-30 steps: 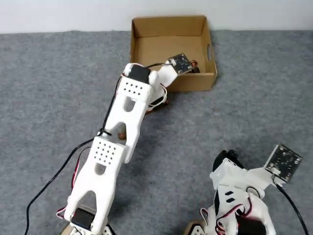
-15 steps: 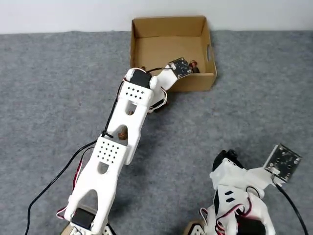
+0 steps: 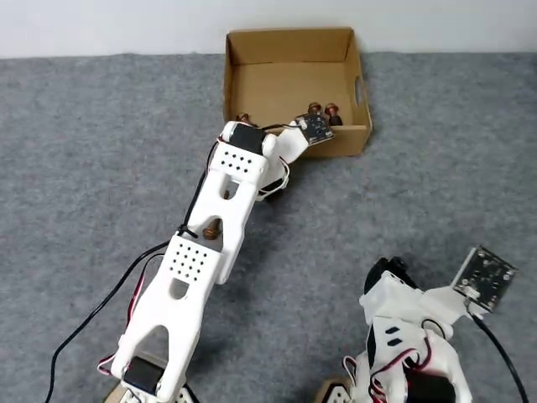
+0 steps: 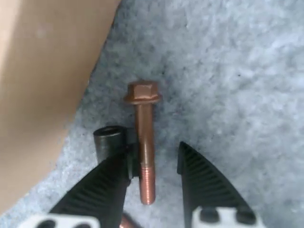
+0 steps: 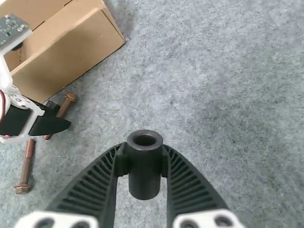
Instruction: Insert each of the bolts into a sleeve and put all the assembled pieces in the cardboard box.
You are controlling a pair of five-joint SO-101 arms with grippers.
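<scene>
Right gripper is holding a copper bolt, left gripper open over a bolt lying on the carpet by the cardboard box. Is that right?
No. The right gripper holds a dark sleeve, not a copper bolt; the right wrist view shows it. The left gripper is open over a bolt lying on the carpet by the cardboard box.

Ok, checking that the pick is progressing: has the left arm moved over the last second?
Yes. Against the box, the left arm has drawn back: its wrist board went from over the inside to the near wall.
</scene>
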